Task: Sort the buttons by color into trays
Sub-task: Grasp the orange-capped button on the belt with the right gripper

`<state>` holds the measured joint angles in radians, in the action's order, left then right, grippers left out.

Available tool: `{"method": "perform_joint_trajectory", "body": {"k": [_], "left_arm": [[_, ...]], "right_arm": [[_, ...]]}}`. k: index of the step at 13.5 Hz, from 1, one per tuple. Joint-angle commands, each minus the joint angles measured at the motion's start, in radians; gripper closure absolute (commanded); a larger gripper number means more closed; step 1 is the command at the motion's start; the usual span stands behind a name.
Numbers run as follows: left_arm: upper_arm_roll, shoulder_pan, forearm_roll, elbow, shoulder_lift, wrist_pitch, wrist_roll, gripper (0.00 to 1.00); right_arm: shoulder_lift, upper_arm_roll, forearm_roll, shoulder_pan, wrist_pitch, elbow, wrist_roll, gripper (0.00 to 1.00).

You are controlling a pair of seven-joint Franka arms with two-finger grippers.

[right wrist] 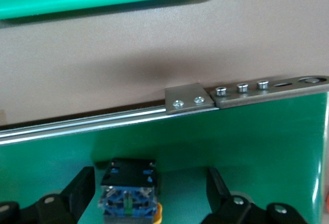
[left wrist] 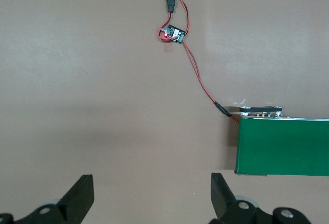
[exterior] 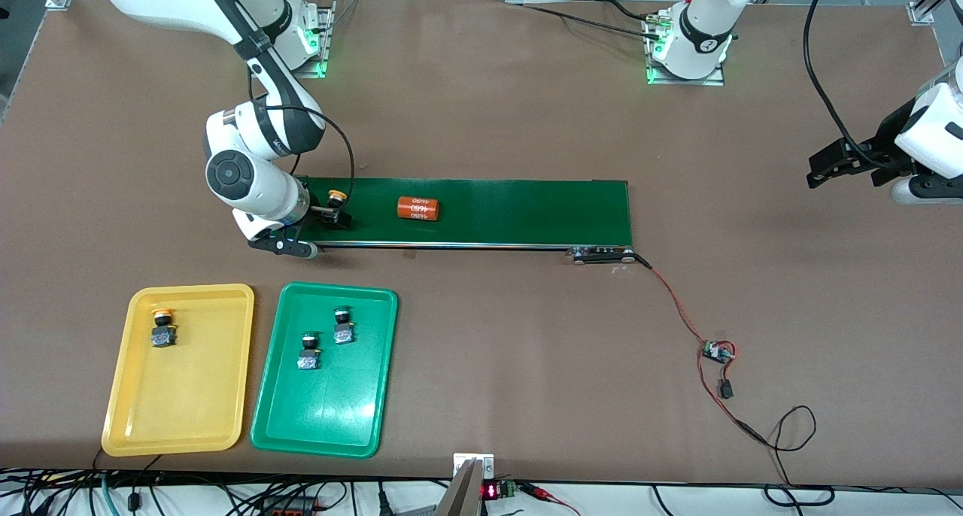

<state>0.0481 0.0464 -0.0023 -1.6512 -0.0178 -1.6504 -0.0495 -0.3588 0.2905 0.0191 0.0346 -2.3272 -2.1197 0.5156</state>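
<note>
My right jaws (right wrist: 146, 190) stand wide around a yellow-capped black push-button switch (exterior: 336, 207) lying on its side on the long dark-green conveyor belt (exterior: 527, 211), cap pointing away from the front camera; contact I cannot tell. One orange printed cylinder (exterior: 417, 208) lies beside it. Two green-capped switches (exterior: 344, 325) (exterior: 308, 353) lie in the green plastic tray (exterior: 286, 418), one yellow-capped switch (exterior: 162, 328) in the yellow plastic tray (exterior: 128, 426), caps likewise. My left jaws (left wrist: 151, 193) wait wide open, empty, above the bench (exterior: 489, 110).
</note>
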Motion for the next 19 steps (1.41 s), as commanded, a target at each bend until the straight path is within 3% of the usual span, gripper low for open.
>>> {"method": "perform_joint_trajectory", "body": {"k": [1,3,4,8,12,15,19], "left_arm": [[0.006,0.009,0.016,-0.007,0.01,0.003,0.008,0.0],[-0.001,0.009,0.016,-0.007,0.01,0.003,0.007,0.0],[-0.004,0.009,0.013,-0.007,0.01,0.003,0.007,0.0],[-0.004,0.009,0.013,-0.007,0.01,0.003,0.007,0.0],[-0.004,0.009,0.01,-0.006,0.01,0.003,0.008,0.0],[0.007,0.006,0.015,-0.006,0.01,-0.002,0.008,0.0],[0.007,0.004,0.015,-0.006,0.01,0.001,0.008,0.0]], "right_arm": [[0.035,0.01,-0.018,-0.013,0.003,-0.029,0.0,0.45],[0.035,0.01,-0.019,-0.015,0.006,-0.029,-0.002,0.74],[0.035,0.01,-0.019,-0.015,0.008,-0.029,-0.002,0.82],[0.037,0.01,-0.021,-0.036,0.049,-0.005,-0.014,0.84],[0.031,0.004,-0.019,-0.085,0.207,0.191,-0.152,0.84],[-0.061,0.001,0.01,-0.117,0.224,0.363,-0.23,0.84],[-0.218,-0.02,0.139,-0.142,0.215,0.533,-0.299,0.84]]}}
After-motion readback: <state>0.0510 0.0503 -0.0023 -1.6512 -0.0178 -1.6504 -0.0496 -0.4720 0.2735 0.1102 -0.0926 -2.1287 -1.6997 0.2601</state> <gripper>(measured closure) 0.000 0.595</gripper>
